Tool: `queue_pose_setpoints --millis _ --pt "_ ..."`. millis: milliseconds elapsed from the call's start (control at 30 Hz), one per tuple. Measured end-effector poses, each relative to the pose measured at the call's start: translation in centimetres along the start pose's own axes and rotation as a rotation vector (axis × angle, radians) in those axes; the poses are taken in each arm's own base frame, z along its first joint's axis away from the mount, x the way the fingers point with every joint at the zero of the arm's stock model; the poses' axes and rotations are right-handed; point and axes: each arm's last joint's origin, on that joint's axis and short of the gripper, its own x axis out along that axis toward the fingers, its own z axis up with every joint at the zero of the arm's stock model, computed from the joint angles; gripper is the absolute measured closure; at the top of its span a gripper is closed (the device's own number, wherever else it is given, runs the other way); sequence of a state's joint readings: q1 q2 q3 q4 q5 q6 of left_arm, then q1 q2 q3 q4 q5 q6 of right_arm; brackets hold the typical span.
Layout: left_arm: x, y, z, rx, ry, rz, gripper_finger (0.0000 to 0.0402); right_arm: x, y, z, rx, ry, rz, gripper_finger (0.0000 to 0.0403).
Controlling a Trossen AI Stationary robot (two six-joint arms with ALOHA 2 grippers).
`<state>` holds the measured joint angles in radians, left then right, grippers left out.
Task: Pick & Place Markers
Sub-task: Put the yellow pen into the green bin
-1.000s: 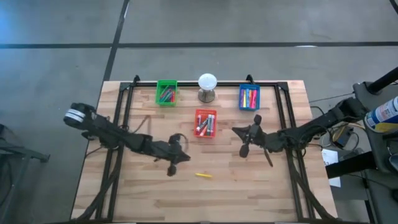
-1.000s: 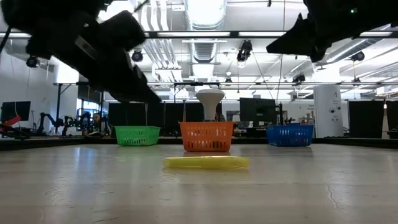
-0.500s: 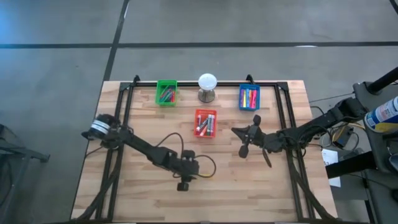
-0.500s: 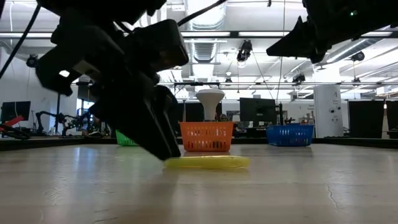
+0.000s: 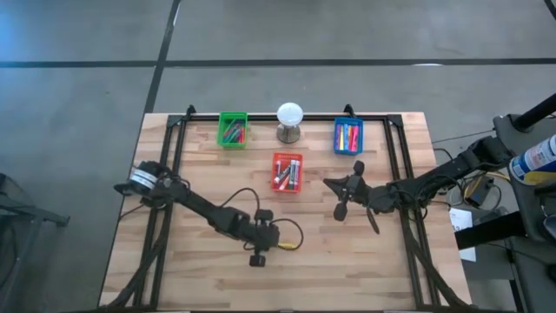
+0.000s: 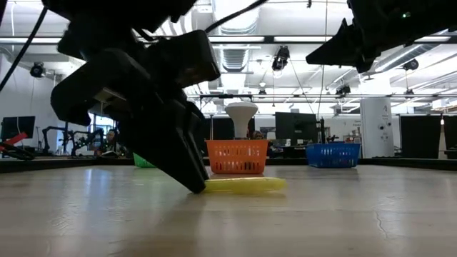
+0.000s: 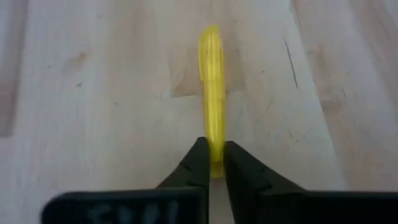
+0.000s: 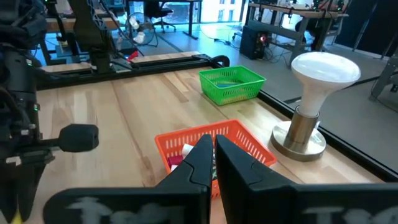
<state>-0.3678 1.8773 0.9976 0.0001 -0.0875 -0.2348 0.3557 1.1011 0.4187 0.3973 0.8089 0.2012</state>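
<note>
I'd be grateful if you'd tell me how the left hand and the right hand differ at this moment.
The left hand is down at the wooden table, while the right hand hangs raised above it near the red bin. The left hand is shut on one end of the yellow marker, which lies flat on the wood; the right hand is shut on nothing. Both are dark and two-fingered.

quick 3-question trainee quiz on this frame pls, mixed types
1. True or false: the left tool is closed on one end of the yellow marker.
2. Which bin is nearest that marker: A green, B red, C blue?
3. Fill in: the right tool hangs above the table, holding ____.

Key: 1 true; 2 B; 3 nothing.
</note>
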Motion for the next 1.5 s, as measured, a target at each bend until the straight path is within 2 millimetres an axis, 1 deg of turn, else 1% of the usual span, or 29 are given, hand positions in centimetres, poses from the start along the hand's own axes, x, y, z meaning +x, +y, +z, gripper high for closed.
queue_pose_setpoints --millis 33,100,167,233,267,367,433,533,633,733,767,867,933,1000,1067,1200,1267,1367,1433,1500 --pt "-0.2 0.0 0.0 -0.001 -0.005 0.024 0.0381 0.0 0.0 0.0 0.001 0.0 0.0 0.039" --pt "-1.0 0.2 0.1 0.0 0.01 0.082 0.0385 0.0 0.0 0.0 0.0 0.0 0.0 0.039" --pt "-2.5 0.9 0.1 -0.005 0.044 0.157 0.0384 0.0 0.0 0.0 0.001 0.0 0.001 0.039" --pt "-4.6 1.5 0.5 -0.029 0.04 0.251 0.0383 0.0 0.0 0.0 -0.001 0.001 0.001 0.039" --pt "-6.0 1.9 0.7 -0.044 0.029 0.309 0.0383 0.0 0.0 -0.1 -0.001 0.002 0.001 0.039" --pt "-10.0 3.7 0.4 -0.11 0.001 0.48 0.0384 0.0 0.0 -0.1 -0.003 0.003 0.001 0.039" --pt "-12.9 5.8 -0.3 -0.185 -0.02 0.605 0.0384 0.0 0.0 -0.1 -0.003 0.003 0.0 0.039" --pt "-16.9 9.8 -1.5 -0.344 -0.083 0.742 0.0384 0.0 0.0 -0.1 0.001 0.003 0.0 0.039" --pt "-19.5 14.5 -3.7 -0.501 -0.093 0.863 0.0385 0.0 0.0 -0.2 0.0 0.004 0.0 0.039" --pt "-21.4 19.2 -5.7 -0.634 -0.127 0.884 0.0385 0.0 0.0 -0.2 0.0 0.004 0.0 0.039" --pt "-21.8 20.7 -6.4 -0.67 -0.152 0.864 0.0385 0.0 0.0 -0.2 -0.003 0.004 0.0 0.039" --pt "-22.1 24.6 -8.6 -0.77 -0.228 0.8 0.0385 0.0 -0.1 -0.2 -0.004 0.003 -0.001 0.039" --pt "-22.0 26.7 -9.8 -0.823 -0.263 0.78 0.0385 0.0 -0.1 -0.2 -0.007 0.004 -0.001 0.039" --pt "-21.6 28.1 -10.8 -0.861 -0.24 0.767 0.0385 0.0 -0.1 -0.2 -0.008 0.004 -0.001 0.039" --pt "-20.8 28.7 -11.5 -0.869 -0.195 0.755 0.0385 0.0 -0.1 -0.2 -0.009 0.004 -0.001 0.039" --pt "-19.7 29.4 -11.7 -0.865 -0.179 0.739 0.0383 0.0 -0.1 -0.2 -0.019 0.004 -0.002 0.039" --pt "-19.4 29.6 -11.8 -0.878 -0.182 0.739 0.0368 0.0 -0.1 -0.2 -0.018 0.004 -0.002 0.039" --pt "-19.4 29.7 -11.7 -0.874 -0.194 0.744 0.0335 0.0 -0.1 -0.2 -0.018 0.004 -0.002 0.039" --pt "-19.6 29.5 -11.7 -0.864 -0.183 0.742 0.0318 0.0 -0.1 -0.2 -0.021 0.005 -0.002 0.039" --pt "-20.0 29.2 -11.5 -0.843 -0.19 0.746 0.031 0.0 -0.2 -0.5 -0.036 0.009 -0.005 0.039"
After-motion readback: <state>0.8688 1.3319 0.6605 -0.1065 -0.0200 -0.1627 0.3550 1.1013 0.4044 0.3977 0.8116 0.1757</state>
